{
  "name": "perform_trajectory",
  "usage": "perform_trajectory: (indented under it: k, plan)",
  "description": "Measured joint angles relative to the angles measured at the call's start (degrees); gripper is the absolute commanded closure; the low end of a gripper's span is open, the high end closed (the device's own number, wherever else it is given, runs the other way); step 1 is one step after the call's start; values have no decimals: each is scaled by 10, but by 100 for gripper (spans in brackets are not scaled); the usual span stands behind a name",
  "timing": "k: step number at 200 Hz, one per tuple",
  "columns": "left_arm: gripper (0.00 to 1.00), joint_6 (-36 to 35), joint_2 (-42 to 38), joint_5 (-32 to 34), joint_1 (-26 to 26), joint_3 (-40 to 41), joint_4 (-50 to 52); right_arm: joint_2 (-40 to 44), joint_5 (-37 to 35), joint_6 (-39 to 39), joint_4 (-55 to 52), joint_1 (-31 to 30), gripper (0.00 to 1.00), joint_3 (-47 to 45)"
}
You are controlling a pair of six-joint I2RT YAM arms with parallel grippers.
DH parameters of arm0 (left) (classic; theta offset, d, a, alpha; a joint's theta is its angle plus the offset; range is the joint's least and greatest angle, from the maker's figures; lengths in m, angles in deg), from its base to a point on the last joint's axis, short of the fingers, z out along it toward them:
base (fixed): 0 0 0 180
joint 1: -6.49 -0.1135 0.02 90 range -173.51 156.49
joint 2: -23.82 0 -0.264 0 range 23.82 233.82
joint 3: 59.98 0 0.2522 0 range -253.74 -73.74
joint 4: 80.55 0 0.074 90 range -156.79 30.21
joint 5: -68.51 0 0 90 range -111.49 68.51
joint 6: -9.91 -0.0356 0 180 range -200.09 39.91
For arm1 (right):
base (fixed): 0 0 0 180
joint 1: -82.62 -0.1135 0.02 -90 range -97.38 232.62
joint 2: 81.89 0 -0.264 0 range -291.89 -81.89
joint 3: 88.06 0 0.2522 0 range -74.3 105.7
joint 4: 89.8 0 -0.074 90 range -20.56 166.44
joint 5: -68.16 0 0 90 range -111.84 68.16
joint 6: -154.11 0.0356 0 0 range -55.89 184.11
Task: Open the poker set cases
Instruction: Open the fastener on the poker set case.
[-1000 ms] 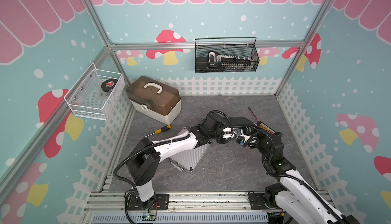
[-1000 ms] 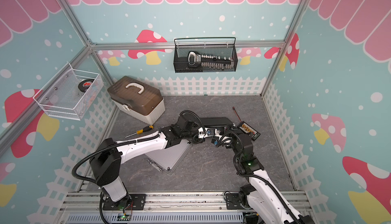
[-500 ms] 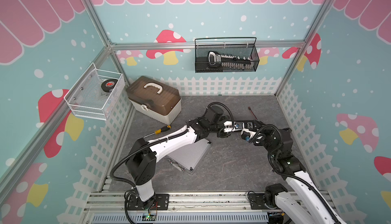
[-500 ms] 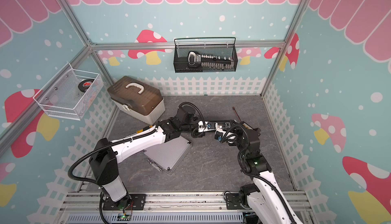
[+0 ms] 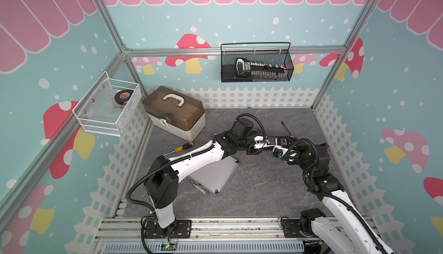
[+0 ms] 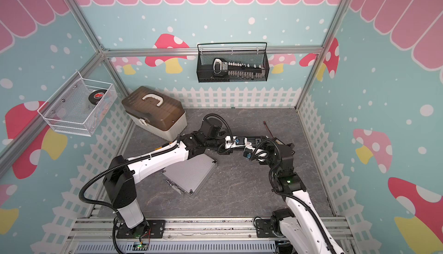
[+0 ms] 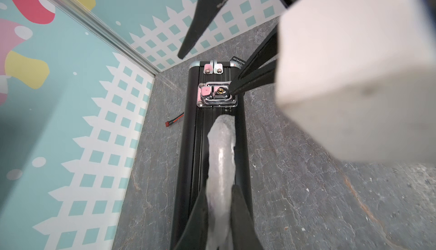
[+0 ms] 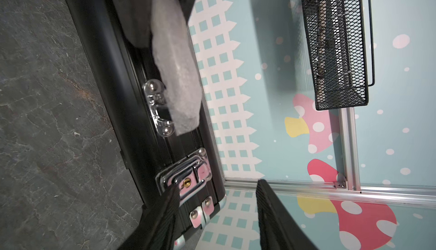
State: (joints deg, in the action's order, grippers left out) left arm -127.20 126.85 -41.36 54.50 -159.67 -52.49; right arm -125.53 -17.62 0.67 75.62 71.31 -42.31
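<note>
The black poker set case (image 7: 188, 156) stands on its narrow edge on the grey floor, handle side up. In both top views it is mostly hidden behind the two wrists (image 5: 285, 141). My left gripper (image 7: 220, 194) is shut on its foam-wrapped handle (image 7: 221, 147). My right gripper (image 8: 218, 185) is open. One of its fingertips (image 8: 173, 189) rests against the chrome latch (image 8: 186, 180) near the case's end, and the latch lies flat. The silver poker set case (image 5: 213, 176) lies flat and shut under my left forearm, untouched.
A tall white box with a brown lid (image 5: 175, 113) stands at the back left, with a yellow-handled screwdriver (image 5: 184, 147) in front of it. A red-black wire (image 5: 286, 126) lies behind the black case. Wire baskets hang on the left wall (image 5: 107, 111) and the back wall (image 5: 256, 65).
My left arm has swung toward the back with the handle, and the black case now stands more upright on its edge. My right gripper has followed and sits at the latch.
</note>
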Motion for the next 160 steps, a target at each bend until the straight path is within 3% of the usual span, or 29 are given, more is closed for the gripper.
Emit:
perform_trajectory:
  k: [160]
  plan:
    - [100, 0, 10, -19, -4, -13, 15, 28, 24, -18, 9, 1, 50, -24]
